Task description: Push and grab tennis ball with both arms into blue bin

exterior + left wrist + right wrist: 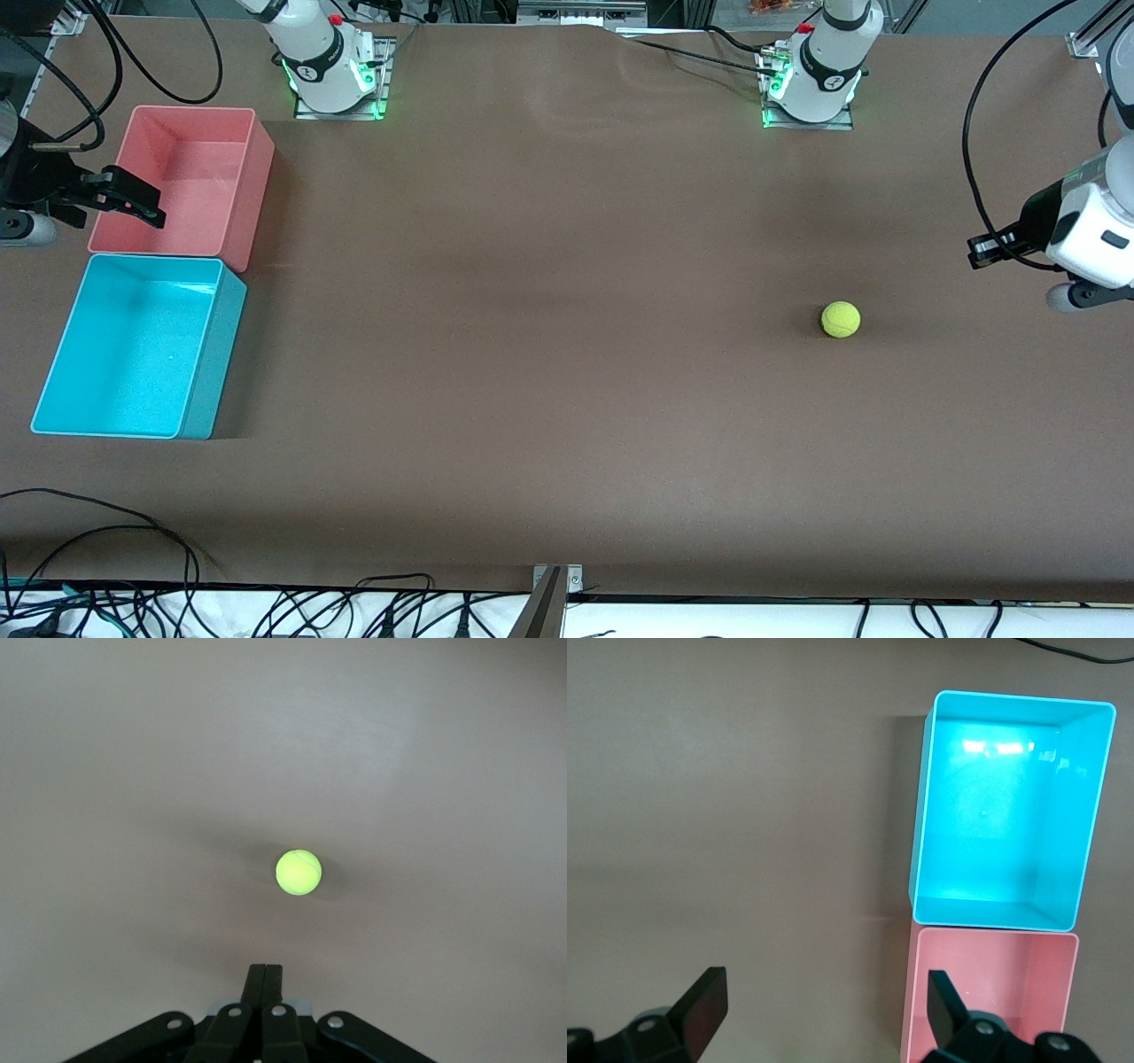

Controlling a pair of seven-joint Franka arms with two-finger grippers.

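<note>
The tennis ball [840, 319] lies free on the desk [567, 354], well apart from the blue bin [199, 390] at 9 o'clock. Left gripper [264, 973] has its jaws closed and empty; right gripper [824, 1005] has its jaws wide over the pink bin [252, 186]. Pushing, grabbing and dropping all remain.

No legible text or labels.

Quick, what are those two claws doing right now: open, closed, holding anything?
Left gripper: shut, empty, above the table, with the tennis ball lying free on it.
Right gripper: open, empty, over the pink bin.
</note>
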